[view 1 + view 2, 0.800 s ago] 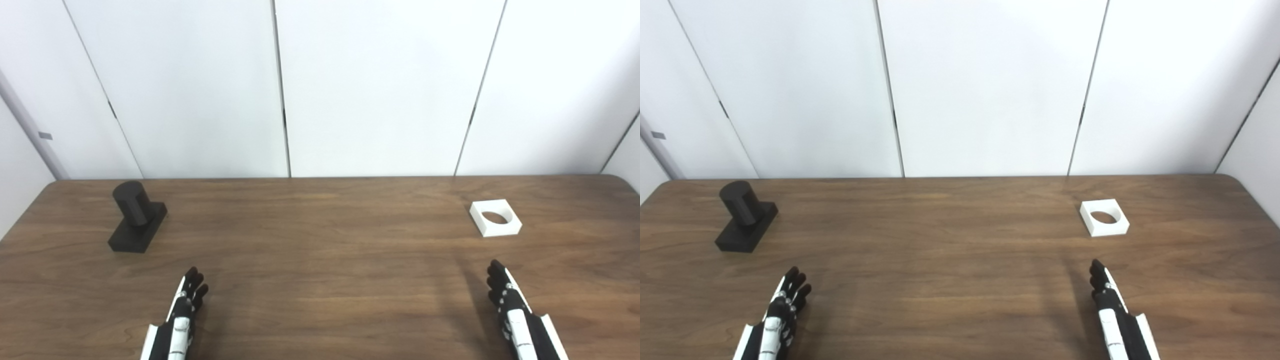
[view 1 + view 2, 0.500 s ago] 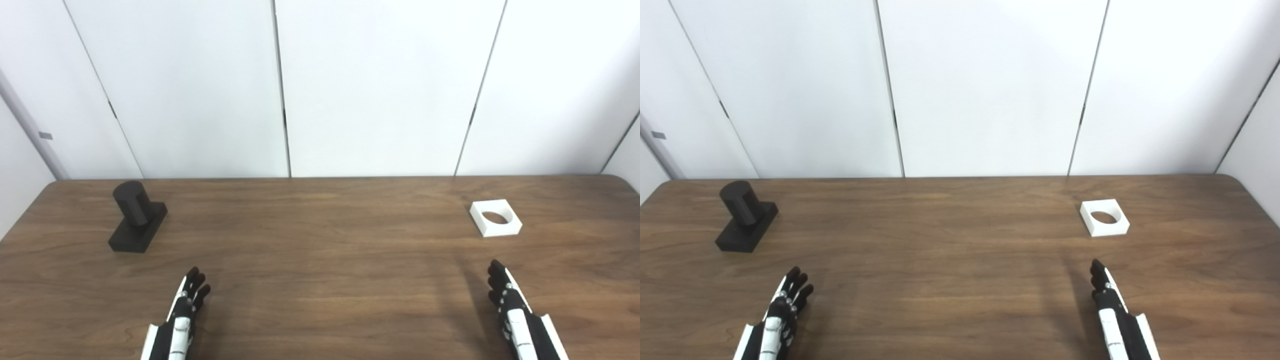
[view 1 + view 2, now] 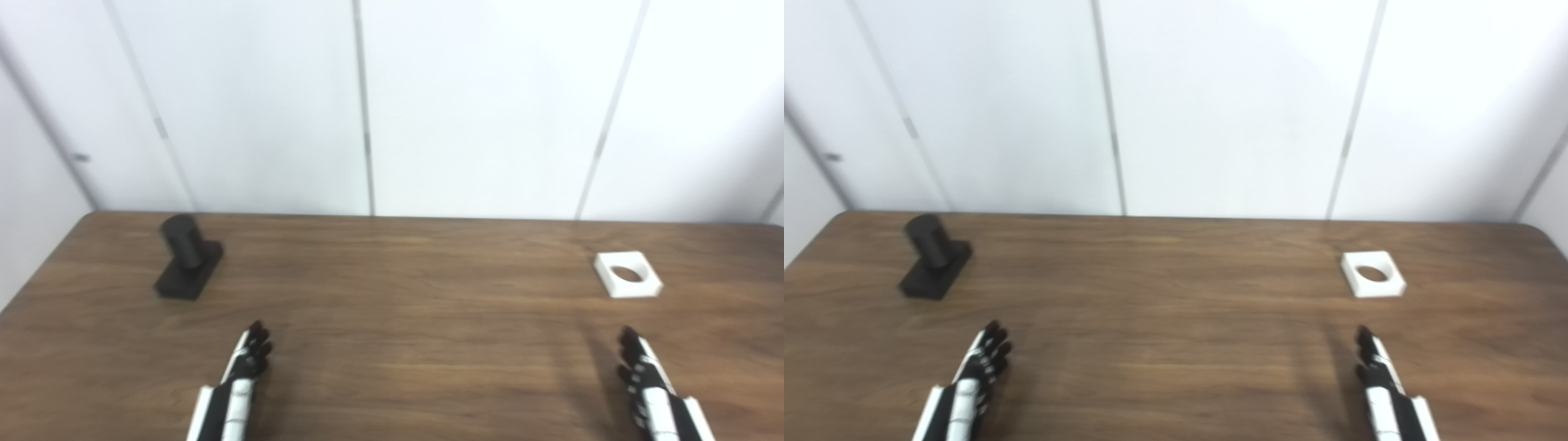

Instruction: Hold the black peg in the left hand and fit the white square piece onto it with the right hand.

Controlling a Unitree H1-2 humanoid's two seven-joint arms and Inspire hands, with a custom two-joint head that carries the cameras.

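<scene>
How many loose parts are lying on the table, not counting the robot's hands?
2. The black peg stands on its base at the far left; the white square piece lies flat at the far right. Nothing seems hidden.

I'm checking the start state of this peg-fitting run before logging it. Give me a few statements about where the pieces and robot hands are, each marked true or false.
1. The black peg stands on the table, far left. True.
2. The left robot hand is shut on the black peg. False: it holds nothing and lies nearer the camera than the peg, apart from it.
3. The white square piece lies flat on the table, its round hole facing up. True.
4. The white square piece already sits on the peg. False: the two are at opposite sides of the table.
5. The right robot hand holds nothing. True.
</scene>
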